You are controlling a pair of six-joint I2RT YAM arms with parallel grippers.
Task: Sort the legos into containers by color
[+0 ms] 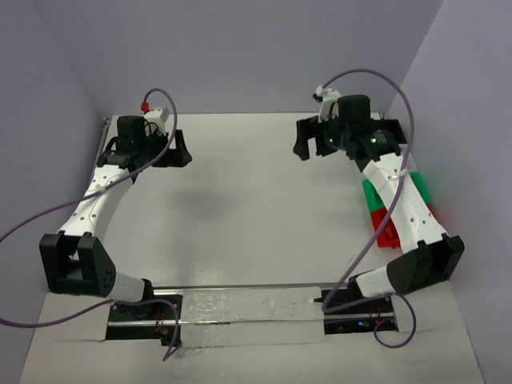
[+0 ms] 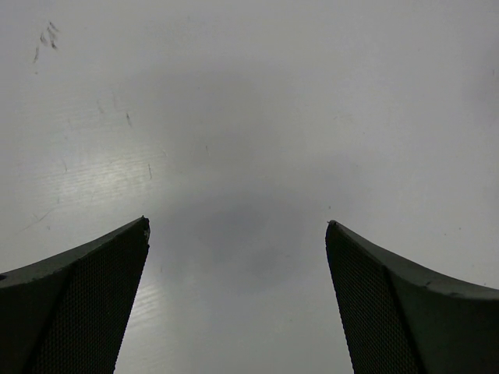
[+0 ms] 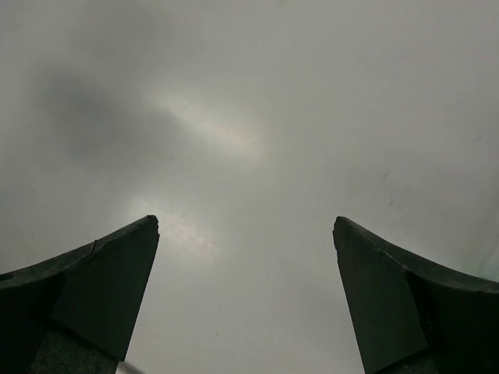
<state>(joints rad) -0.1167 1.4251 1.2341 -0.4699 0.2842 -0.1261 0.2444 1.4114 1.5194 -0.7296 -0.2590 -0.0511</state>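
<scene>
No legos show in any view. Of the containers, only a green bin (image 1: pixel 371 192) and a red bin (image 1: pixel 389 233) are visible, at the table's right edge and largely covered by my right arm. My left gripper (image 1: pixel 182 149) hangs over the far left of the table. In the left wrist view it (image 2: pixel 238 226) is open, with only bare table between the fingers. My right gripper (image 1: pixel 306 140) is over the far right of the table, left of the bins. The right wrist view shows it (image 3: pixel 245 222) open too, with nothing between the fingers.
The white table (image 1: pixel 240 208) is closed in by grey-blue walls at the back and on both sides. Purple cables (image 1: pixel 164 96) loop above each wrist. A shiny strip (image 1: pixel 248 304) runs between the two arm bases at the near edge.
</scene>
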